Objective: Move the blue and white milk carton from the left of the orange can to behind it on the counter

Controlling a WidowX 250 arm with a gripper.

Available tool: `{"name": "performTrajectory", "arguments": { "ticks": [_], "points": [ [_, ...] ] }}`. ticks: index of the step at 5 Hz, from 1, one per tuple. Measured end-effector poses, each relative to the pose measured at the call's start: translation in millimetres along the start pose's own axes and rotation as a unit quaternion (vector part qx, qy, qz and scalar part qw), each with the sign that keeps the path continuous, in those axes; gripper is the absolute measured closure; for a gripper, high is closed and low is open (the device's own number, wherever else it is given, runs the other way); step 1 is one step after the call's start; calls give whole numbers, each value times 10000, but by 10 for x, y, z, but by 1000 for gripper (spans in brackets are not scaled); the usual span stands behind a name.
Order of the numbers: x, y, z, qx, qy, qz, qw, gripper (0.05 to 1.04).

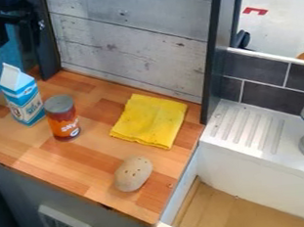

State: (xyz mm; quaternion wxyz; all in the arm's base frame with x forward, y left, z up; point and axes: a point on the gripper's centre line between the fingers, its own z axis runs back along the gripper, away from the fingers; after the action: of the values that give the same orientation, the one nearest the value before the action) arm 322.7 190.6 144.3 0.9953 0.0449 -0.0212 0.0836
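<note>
Main worry for me was the milk carton [24, 102]: tall, narrow and just beside the orange-labelled can [62, 119], so a sideways bump from the tool [13, 34] could've tipped it over or shoved it into the can. The potato-like thing [133, 174] looked rollable too, and it sat near the front edge of the bench [92, 161], so a knock might've sent it off. Tool was wide apart with nothing in it, up at the upper left. The carton stood upright on the bench below it, not touching.
</note>
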Motion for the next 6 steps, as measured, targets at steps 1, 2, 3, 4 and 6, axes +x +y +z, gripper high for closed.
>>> {"name": "performTrajectory", "arguments": {
  "ticks": [1,2,3,4,6],
  "points": [
    [-20,-25,-144,-79,199,-43,9998,83],
    [-23,-29,-169,-166,295,-895,9954,83],
    [37,20,-155,-107,281,-1314,9909,83],
    [-18,174,-263,-88,599,-1374,9887,83],
    [-105,274,-442,-198,956,-1071,9894,83]
  ]
}}
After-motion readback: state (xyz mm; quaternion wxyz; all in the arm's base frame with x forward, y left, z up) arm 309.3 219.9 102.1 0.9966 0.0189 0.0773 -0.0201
